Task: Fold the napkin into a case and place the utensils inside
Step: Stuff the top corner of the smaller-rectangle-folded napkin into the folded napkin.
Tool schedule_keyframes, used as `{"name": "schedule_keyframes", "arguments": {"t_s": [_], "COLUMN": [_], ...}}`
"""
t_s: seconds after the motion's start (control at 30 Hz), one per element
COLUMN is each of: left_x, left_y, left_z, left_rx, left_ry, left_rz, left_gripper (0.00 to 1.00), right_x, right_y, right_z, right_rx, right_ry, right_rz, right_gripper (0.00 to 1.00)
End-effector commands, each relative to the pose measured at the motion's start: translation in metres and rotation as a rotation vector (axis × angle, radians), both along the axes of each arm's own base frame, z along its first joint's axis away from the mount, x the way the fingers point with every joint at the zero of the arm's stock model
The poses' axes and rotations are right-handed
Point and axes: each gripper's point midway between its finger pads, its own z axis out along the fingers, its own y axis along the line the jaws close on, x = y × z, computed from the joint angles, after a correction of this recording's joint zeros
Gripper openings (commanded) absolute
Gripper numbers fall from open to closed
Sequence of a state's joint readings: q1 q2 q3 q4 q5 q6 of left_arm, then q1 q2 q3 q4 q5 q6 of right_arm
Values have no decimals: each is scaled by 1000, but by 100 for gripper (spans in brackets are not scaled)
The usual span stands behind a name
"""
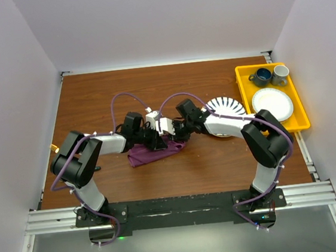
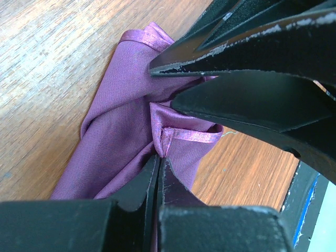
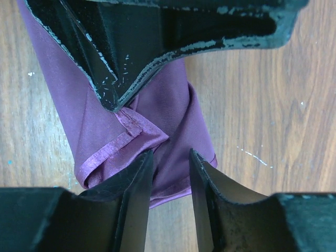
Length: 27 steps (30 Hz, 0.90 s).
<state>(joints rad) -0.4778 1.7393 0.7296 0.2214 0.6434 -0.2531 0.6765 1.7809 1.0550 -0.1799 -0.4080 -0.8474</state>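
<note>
a: where's the napkin (image 1: 150, 154)?
b: bunched on the table (image 1: 219, 156), middle near side, long axis roughly left-right, right under both tools.
a: left gripper (image 2: 159, 157)?
b: pressed together, pinching a fold at the hem (image 2: 191, 135).
a: right gripper (image 3: 169, 157)?
b: jaws apart, cloth edge lying below the gap, nothing pinched. the left's pinch sits just past its tips, so the right likely drops straight onto that edge.
a: top view help?
b: no, wrists hide both tips there. only the wrist views show the pinch.
</note>
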Motion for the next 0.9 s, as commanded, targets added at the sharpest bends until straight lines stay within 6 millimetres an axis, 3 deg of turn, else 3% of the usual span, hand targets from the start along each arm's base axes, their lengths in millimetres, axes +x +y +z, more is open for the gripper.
{"name": "schedule_keyframes", "arguments": {"t_s": [0.0, 0.2, 0.37, 0.63, 0.77, 0.87], "left_x": [-5, -4, -4, -4, -4, -4], "left_y": [26, 26, 27, 29, 30, 32], "left_z": [-35, -34, -34, -34, -33, -33], "left_rx": [129, 126, 126, 125, 125, 124], "left_ry": [81, 77, 79, 80, 79, 78], "left_rz": [77, 78, 80, 84, 88, 91], "left_gripper": [0, 0, 0, 0, 0, 0], "right_x": [13, 9, 10, 12, 15, 20], "right_y": [7, 7, 8, 12, 12, 13], "right_z": [11, 5, 3, -5, -5, 0], "right_rx": [2, -24, -35, -76, -79, -58], "right_ry": [-86, -106, -111, -116, -127, -146], "right_rz": [9, 26, 15, 5, -9, -46], "right_gripper": [37, 37, 28, 27, 15, 0]}}
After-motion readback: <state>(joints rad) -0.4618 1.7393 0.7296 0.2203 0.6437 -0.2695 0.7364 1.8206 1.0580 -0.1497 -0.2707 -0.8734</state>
